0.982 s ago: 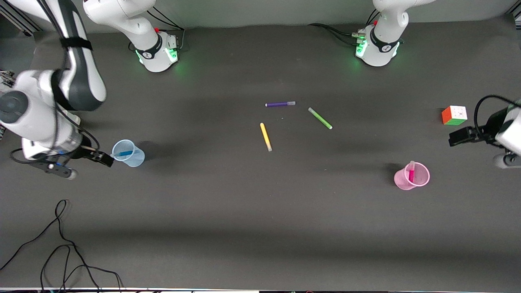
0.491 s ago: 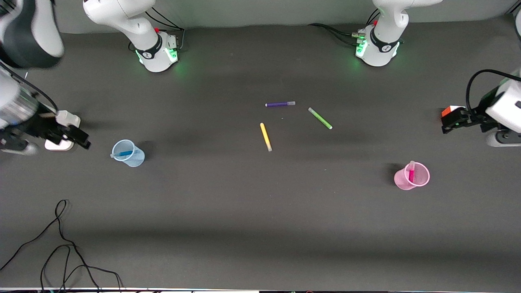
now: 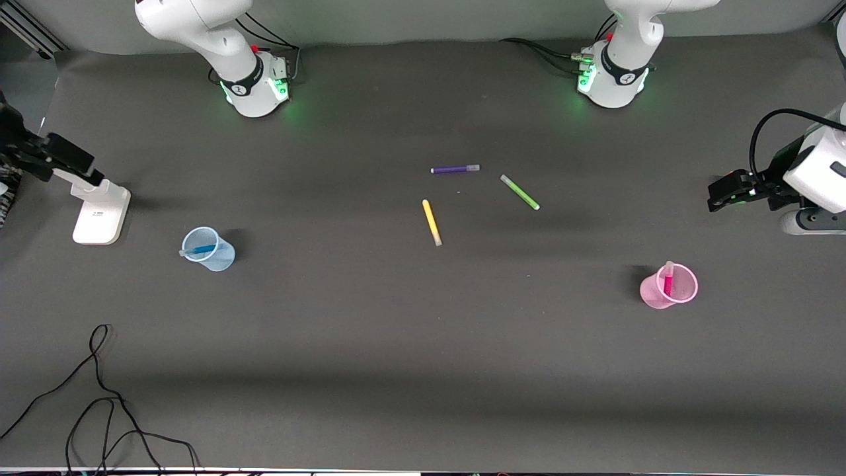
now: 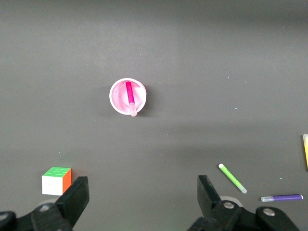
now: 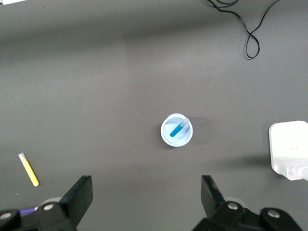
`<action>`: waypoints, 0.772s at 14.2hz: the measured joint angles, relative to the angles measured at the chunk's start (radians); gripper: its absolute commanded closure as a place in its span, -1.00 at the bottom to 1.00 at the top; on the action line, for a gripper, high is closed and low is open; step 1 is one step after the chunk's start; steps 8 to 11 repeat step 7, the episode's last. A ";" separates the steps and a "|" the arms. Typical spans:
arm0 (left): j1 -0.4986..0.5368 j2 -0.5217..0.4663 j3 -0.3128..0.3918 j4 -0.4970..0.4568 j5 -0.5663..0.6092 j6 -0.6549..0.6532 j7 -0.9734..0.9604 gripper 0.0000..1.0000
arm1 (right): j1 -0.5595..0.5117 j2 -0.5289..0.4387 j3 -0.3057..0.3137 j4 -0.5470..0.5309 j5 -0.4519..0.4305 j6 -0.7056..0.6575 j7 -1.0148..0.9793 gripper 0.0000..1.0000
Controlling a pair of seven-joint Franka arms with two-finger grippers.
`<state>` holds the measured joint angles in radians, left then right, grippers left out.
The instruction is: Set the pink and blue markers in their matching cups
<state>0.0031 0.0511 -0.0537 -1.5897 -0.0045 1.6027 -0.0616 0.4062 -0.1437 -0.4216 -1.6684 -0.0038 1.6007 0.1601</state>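
The pale blue cup (image 3: 213,254) stands upright toward the right arm's end of the table, with the blue marker (image 3: 199,250) leaning inside it. Both also show in the right wrist view, the cup (image 5: 168,136) and the marker (image 5: 179,128). The pink cup (image 3: 661,294) stands upright toward the left arm's end and holds the pink marker (image 3: 668,282); in the left wrist view the cup (image 4: 118,98) and marker (image 4: 130,92) show from above. My right gripper (image 3: 79,166) (image 5: 144,192) is open, empty and raised above a white block. My left gripper (image 3: 720,196) (image 4: 143,192) is open, empty and raised above a colour cube.
Purple (image 3: 455,169), green (image 3: 519,192) and yellow (image 3: 431,222) markers lie near the table's middle. A white block (image 3: 99,213) stands beside the blue cup toward the right arm's end. A colour cube (image 4: 57,180) sits under my left gripper. Black cable (image 3: 99,403) lies at the near corner.
My right gripper has drawn away from the blue cup, toward the table's end. My left gripper has shifted over the cube. Cups and markers have not moved.
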 measured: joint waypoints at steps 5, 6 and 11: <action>0.000 0.000 0.000 -0.001 0.000 -0.003 0.000 -1.00 | 0.003 0.008 0.003 0.000 0.000 -0.025 -0.008 -1.00; 0.000 0.000 0.000 -0.001 0.001 -0.004 0.000 -1.00 | 0.003 0.008 0.003 0.000 0.000 -0.033 -0.009 -1.00; 0.000 0.000 0.000 -0.001 0.001 -0.006 0.000 -1.00 | 0.003 0.009 0.003 0.000 0.000 -0.035 -0.009 -1.00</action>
